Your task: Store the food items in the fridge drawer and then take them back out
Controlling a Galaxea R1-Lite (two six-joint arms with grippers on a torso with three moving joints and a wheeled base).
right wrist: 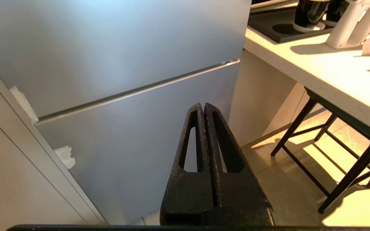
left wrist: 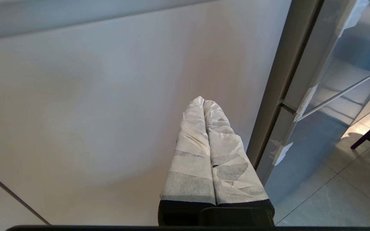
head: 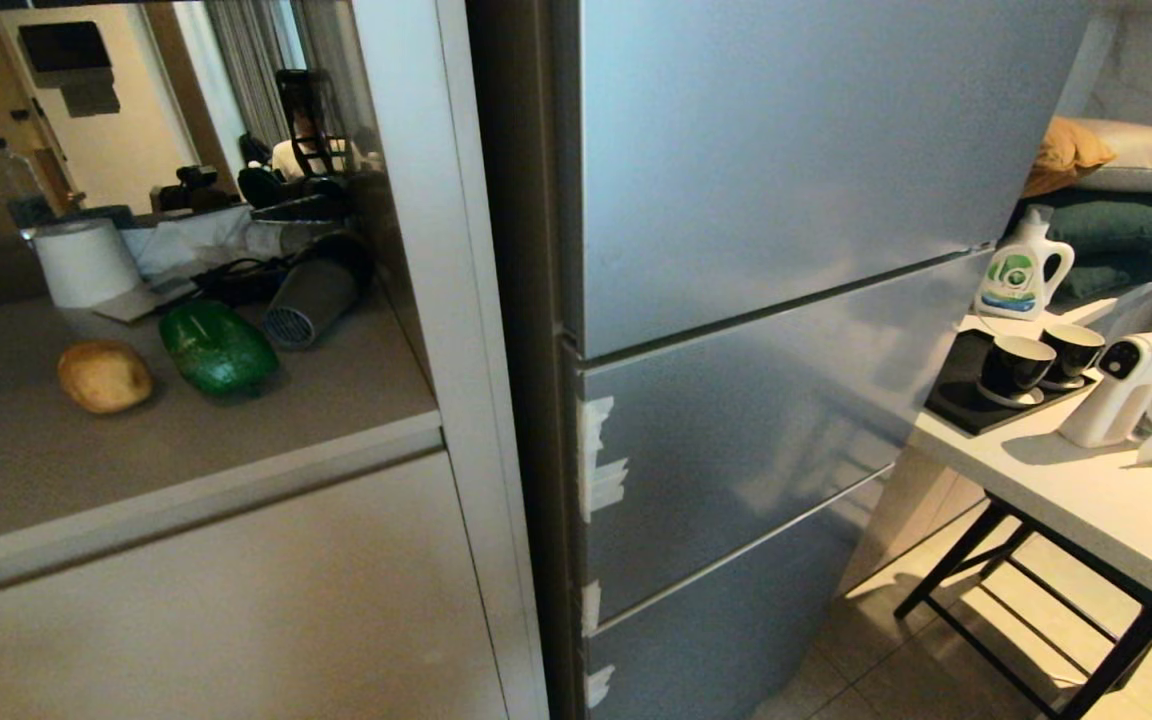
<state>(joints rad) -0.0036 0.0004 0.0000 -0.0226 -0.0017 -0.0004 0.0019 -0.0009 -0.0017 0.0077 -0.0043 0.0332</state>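
A tan-brown potato [head: 104, 375] and a glossy dark green bell pepper [head: 217, 348] lie side by side on the grey counter [head: 186, 440] at the left of the head view. The silver-grey fridge [head: 756, 300] stands with all its doors closed, so the fridge drawer is hidden. Neither arm shows in the head view. My left gripper [left wrist: 203, 100], its fingers wrapped in white tape, is shut and empty in front of a beige cabinet door [left wrist: 108, 112]. My right gripper [right wrist: 203, 105], black, is shut and empty before the lower fridge front [right wrist: 124, 138].
White tape tabs [head: 598, 465] stick to the fridge doors' left edge. A paper roll [head: 86, 262] and dark clutter sit at the counter's back. At the right, a white counter with a black-legged stool under it holds two black cups [head: 1016, 365], a white spray gun [head: 1136, 385] and a detergent bottle [head: 1021, 270].
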